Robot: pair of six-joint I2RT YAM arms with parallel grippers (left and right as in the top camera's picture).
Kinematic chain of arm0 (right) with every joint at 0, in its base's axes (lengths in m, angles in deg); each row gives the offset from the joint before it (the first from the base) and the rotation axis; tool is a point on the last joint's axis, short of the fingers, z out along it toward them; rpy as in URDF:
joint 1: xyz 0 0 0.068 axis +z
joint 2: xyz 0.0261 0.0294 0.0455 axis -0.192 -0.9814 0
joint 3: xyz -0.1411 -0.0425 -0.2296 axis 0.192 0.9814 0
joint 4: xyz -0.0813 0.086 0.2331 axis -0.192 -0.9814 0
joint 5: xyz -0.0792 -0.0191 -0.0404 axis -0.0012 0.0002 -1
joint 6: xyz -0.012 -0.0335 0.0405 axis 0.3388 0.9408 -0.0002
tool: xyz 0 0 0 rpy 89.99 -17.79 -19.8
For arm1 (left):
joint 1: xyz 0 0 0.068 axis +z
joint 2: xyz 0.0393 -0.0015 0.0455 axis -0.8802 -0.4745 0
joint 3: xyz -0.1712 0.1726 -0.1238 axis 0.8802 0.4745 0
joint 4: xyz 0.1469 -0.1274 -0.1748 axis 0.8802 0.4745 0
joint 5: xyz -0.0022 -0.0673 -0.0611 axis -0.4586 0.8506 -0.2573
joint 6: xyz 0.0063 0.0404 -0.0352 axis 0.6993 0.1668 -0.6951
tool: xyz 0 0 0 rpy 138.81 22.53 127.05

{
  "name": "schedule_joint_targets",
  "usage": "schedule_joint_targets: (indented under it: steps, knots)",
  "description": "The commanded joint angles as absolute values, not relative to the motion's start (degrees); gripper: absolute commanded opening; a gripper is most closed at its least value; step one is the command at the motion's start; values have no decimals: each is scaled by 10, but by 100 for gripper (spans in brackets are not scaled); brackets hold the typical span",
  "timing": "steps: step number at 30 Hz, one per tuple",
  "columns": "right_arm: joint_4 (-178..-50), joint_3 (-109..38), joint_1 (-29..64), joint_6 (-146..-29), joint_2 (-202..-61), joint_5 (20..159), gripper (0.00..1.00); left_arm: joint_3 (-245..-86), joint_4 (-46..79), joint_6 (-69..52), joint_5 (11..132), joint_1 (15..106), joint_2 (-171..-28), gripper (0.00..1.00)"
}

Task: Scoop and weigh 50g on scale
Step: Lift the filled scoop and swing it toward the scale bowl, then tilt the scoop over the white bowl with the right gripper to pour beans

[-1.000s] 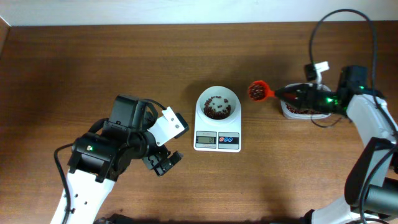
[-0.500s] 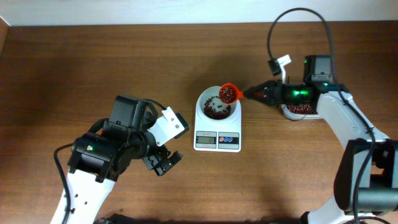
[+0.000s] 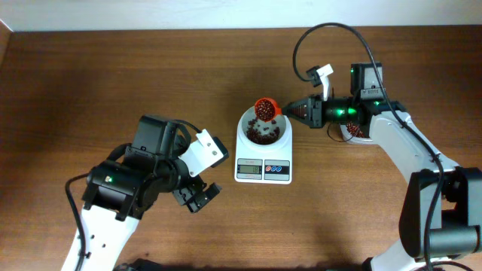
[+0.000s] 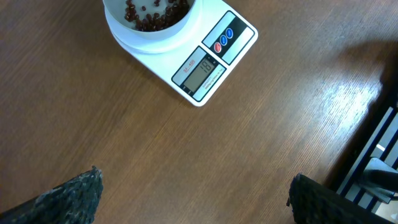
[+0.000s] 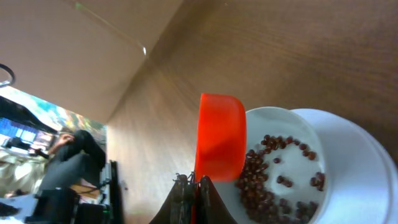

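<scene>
Overhead view: the small white rectangular digital scale (image 3: 263,170) sits on the brown wooden bench (image 3: 113,75). Its round white bowl (image 3: 283,125) holds tiny dark red-brown beans (image 3: 261,136). The right jaws are clamped on the handle of an orange plastic scoop (image 3: 264,109), which is tipped over the bowl's far rim with beans in its cup. A clear plastic tub (image 3: 348,136) lies partly under that arm. The left jaws stand wide, holding nothing, above bare wood near the scale's front-left.

Can barely read the scale (image 3: 263,170) digits from overhead. Can glimpse only part of the tub (image 3: 352,132) under the right arm, toward the table's right edge.
</scene>
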State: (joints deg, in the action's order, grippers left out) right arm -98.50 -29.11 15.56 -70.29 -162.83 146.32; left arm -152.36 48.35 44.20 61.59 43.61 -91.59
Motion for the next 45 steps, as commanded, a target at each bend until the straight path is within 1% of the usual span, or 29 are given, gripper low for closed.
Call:
schedule_joint_targets:
  steps: [1, 7, 29, 32, 34, 37, 40, 42, 45]
  knots:
    - [-984, -289, 159, -646, -1632, 1445, 4, -1534, 484, 434, 618, 438, -910, 99]
    - [-984, -289, 159, -618, -1632, 1435, 4, -1534, 484, 434, 618, 438, -910, 99]
    - [-984, -289, 159, -618, -1632, 1435, 4, -1534, 484, 434, 618, 438, -910, 99]
    - [-994, -289, 159, -618, -1632, 1455, 4, -1534, 484, 434, 618, 438, -910, 99]
    - [-997, -289, 159, -618, -1632, 1421, 4, -1534, 484, 434, 618, 438, -910, 99]
    - [-999, -289, 158, -618, -1632, 1436, 4, -1534, 484, 434, 618, 438, -910, 99]
    - [-999, -289, 159, -610, -1632, 1417, 4, -1534, 484, 434, 618, 438, -910, 99]
    - [-1002, -289, 158, -609, -1631, 1446, 4, -1534, 484, 434, 618, 438, -910, 99]
    - [-1006, -289, 163, -591, -1632, 1399, 4, -1534, 484, 434, 618, 438, -910, 99]
